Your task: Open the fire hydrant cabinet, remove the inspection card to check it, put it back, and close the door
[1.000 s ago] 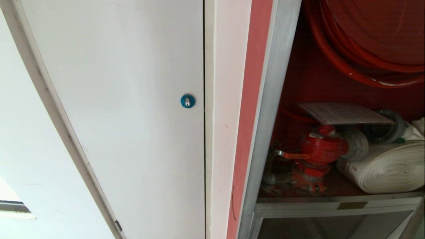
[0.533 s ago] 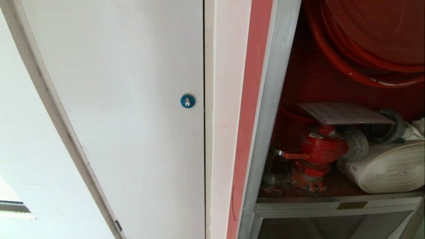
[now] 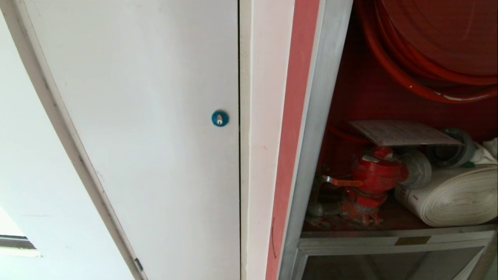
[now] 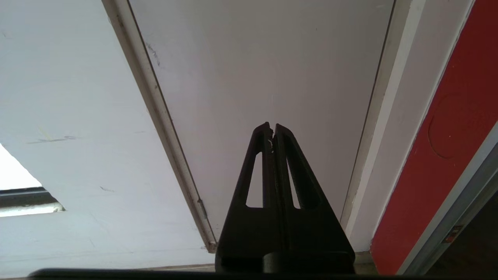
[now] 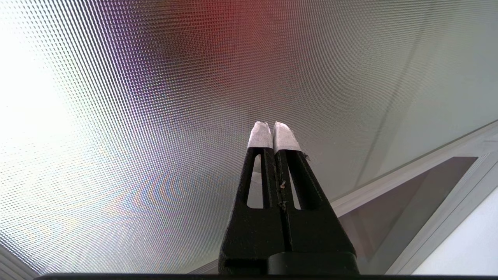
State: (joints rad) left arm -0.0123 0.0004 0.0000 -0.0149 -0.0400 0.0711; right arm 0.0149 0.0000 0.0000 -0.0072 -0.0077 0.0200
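Nothing you see has moved: inspection card (image 3: 404, 132) rests atop the red valve (image 3: 375, 175); left hand (image 4: 272, 130) and right hand (image 5: 272, 128) pressed together, empty.

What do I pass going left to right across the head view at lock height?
White panel → blue round lock → white jamb → red strip → fire hydrant cabinet's aluminium frame → inspection card.

Left gripper (image 4: 272, 128) and right gripper (image 5: 272, 126), fingers pressed together, empty.
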